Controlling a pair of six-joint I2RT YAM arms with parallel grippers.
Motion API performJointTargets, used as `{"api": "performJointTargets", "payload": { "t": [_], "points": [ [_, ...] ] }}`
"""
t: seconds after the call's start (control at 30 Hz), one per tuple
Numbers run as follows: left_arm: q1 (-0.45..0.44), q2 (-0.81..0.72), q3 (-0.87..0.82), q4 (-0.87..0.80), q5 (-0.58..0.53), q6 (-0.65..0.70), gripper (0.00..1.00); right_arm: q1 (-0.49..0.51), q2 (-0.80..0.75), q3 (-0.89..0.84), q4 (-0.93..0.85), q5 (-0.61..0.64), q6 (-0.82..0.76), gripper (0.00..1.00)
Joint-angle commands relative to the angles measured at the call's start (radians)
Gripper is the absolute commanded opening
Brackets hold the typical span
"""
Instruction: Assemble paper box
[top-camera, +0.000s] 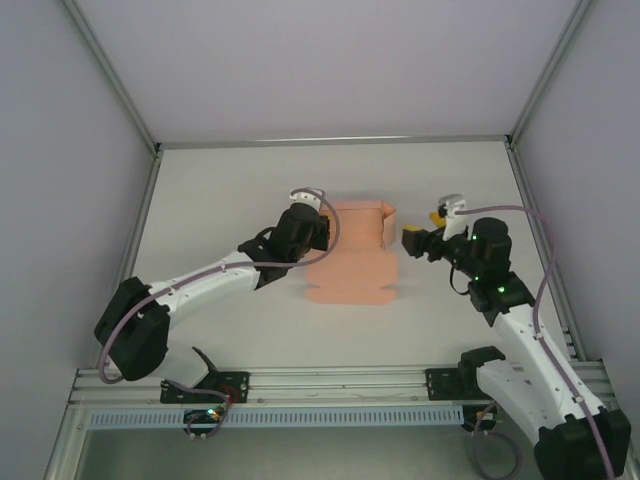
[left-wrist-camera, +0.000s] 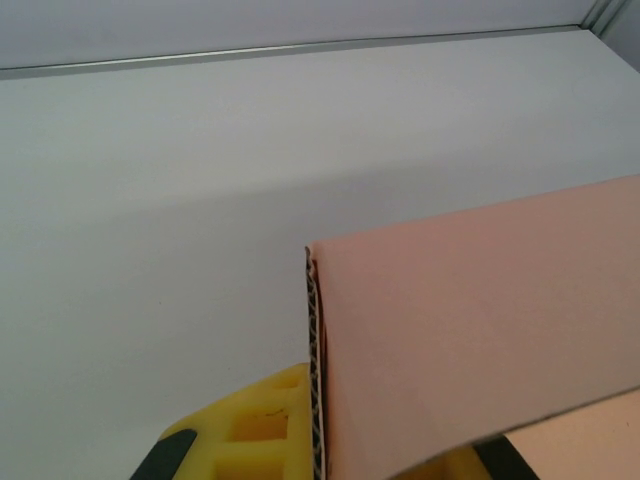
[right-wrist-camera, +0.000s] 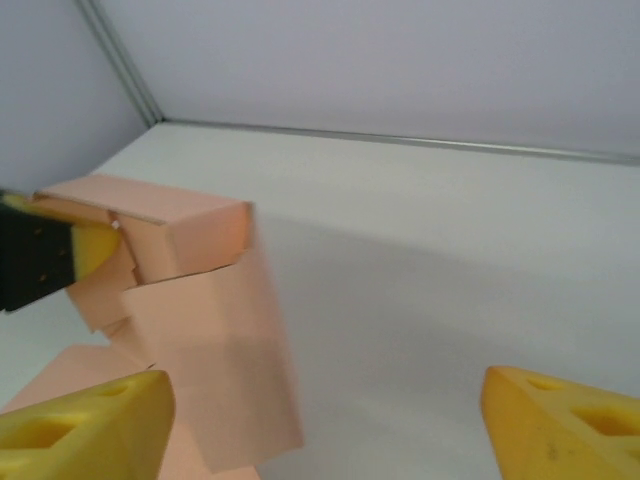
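I see the paper box (top-camera: 352, 262) held up above the middle of the table (top-camera: 230, 190), its left wall pinched in my left gripper (top-camera: 322, 226). My right gripper (top-camera: 423, 231), jaws spread, stands just right of its raised end; approach leftward.

The top external camera looks down from above and behind the arm bases (top-camera: 210, 385), over the whole flat white table (top-camera: 230, 330). Both wrist cameras ride low — the left close against the salmon-pink corrugated paper box (left-wrist-camera: 480, 340), the right facing it from nearby. All three share that box.
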Motion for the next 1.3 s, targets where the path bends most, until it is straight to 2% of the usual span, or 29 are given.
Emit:
{"api": "performJointTargets", "payload": {
  "t": [0.0,0.1,0.17,0.37,0.43,0.53,0.63,0.73,0.8,0.87,0.93,0.97,1.0,1.03,1.13,1.27],
  "points": [
    [0.012,-0.035,-0.020,0.025,0.020,0.026,0.00,-0.071,0.028,-0.003,-0.027,-0.188,0.021,0.77],
    [0.013,-0.043,-0.027,0.038,0.032,0.036,0.00,-0.086,0.122,0.027,-0.057,-0.378,-0.096,0.77],
    [0.013,-0.046,-0.030,0.044,0.044,0.042,0.00,-0.085,0.196,0.053,-0.045,-0.457,-0.122,0.71],
    [0.012,-0.052,-0.029,0.054,0.068,0.053,0.00,-0.081,0.377,0.154,-0.073,-0.516,-0.196,0.64],
    [0.013,-0.053,-0.029,0.056,0.068,0.055,0.00,-0.072,0.423,0.177,-0.091,-0.570,-0.226,0.61],
    [0.013,-0.051,-0.027,0.056,0.070,0.055,0.00,-0.026,0.470,0.207,-0.121,-0.594,-0.255,0.57],
    [0.011,-0.048,-0.019,0.054,0.078,0.058,0.00,0.040,0.508,0.233,-0.136,-0.495,-0.278,0.57],
    [0.012,-0.048,-0.014,0.044,0.076,0.060,0.00,0.077,0.547,0.249,-0.097,-0.372,-0.230,0.55],
    [0.009,-0.050,-0.014,0.043,0.075,0.056,0.00,0.102,0.563,0.261,-0.071,-0.269,-0.194,0.47],
    [0.010,-0.050,-0.014,0.042,0.070,0.056,0.00,0.134,0.571,0.266,-0.045,-0.173,-0.176,0.34],
    [0.009,-0.051,-0.014,0.041,0.069,0.055,0.00,0.171,0.573,0.272,-0.023,-0.081,-0.156,0.28],
    [0.007,-0.051,-0.014,0.042,0.069,0.055,0.00,0.194,0.574,0.275,-0.016,-0.009,-0.140,0.28],
    [0.006,-0.050,-0.015,0.043,0.068,0.054,0.00,0.220,0.576,0.279,-0.004,0.093,-0.111,0.33],
    [0.003,-0.048,-0.013,0.042,0.067,0.052,0.00,0.256,0.582,0.287,0.000,0.242,-0.071,0.35],
    [-0.002,-0.038,-0.005,0.044,0.056,0.043,0.00,0.336,0.593,0.297,0.035,0.557,0.037,0.30],
    [-0.014,-0.015,0.021,0.012,0.019,0.031,0.00,0.381,0.663,0.336,0.018,0.725,0.173,0.17]
  ]
}}
